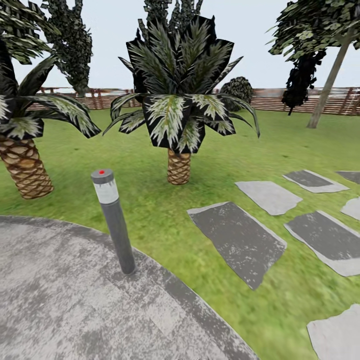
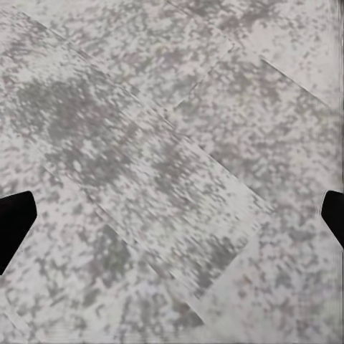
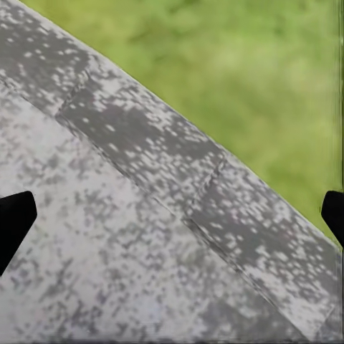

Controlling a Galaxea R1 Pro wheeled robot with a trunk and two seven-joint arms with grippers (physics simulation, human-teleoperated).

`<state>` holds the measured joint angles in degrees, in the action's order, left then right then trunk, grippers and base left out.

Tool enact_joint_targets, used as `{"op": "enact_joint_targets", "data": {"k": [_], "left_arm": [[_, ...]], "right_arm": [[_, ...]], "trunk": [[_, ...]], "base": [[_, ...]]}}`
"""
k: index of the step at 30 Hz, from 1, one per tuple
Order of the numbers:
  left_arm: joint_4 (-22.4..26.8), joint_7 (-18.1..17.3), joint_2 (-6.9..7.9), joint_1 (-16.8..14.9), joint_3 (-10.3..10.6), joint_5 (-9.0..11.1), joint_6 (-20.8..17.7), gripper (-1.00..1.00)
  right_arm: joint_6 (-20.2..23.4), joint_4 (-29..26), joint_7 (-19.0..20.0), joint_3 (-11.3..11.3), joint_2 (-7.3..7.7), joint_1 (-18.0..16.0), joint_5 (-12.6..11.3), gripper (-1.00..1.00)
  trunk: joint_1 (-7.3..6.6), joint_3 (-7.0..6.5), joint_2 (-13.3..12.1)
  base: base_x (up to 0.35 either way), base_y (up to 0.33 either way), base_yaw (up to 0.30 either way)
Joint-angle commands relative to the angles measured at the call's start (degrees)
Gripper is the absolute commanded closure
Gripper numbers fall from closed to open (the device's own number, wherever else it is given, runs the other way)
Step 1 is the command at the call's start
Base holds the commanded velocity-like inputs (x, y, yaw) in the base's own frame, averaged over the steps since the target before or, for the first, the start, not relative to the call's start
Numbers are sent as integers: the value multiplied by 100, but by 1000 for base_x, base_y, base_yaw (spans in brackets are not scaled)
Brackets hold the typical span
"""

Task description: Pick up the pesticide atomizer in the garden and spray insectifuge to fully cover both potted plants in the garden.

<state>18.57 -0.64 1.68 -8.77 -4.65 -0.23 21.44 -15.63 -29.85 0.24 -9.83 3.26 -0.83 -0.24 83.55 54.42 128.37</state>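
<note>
grey paving point(image 2: 172, 172) lies under both claws, left fingers point(image 2: 14, 222) and right fingers point(image 3: 14, 226) spread wide on nothing, so i'd judge it's searching, atomizer and potted plants nowhere near them; next it must turn past the lamp post point(image 1: 114, 220)

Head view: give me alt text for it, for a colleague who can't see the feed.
A grey lamp post with a red dot on top stands at the edge of a curved paved patch, with lawn beyond. Two palms rise behind it, stepping stones lie to the right, and a slatted wooden fence closes the background.
</note>
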Motion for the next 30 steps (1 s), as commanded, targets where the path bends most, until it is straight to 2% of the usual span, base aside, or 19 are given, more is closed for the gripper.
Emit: {"op": "enact_joint_targets", "data": {"k": [1,27,30], "left_arm": [[-3,-7,-1,-2,-19,-3,18,-100],[-3,-6,-1,-2,-18,-3,18,-100],[-3,-6,-1,-2,-19,-3,17,-100]], "right_arm": [[-19,6,3,-8,-1,-5,-2,-100],[-19,6,3,-6,-1,-5,-2,-100],[-19,6,4,-7,-1,-5,-2,-100]], "trunk": [[21,29,43],[592,634,1086],[592,650,1086]], "base": [[0,0,-255],[0,0,-255],[0,0,-255]]}}
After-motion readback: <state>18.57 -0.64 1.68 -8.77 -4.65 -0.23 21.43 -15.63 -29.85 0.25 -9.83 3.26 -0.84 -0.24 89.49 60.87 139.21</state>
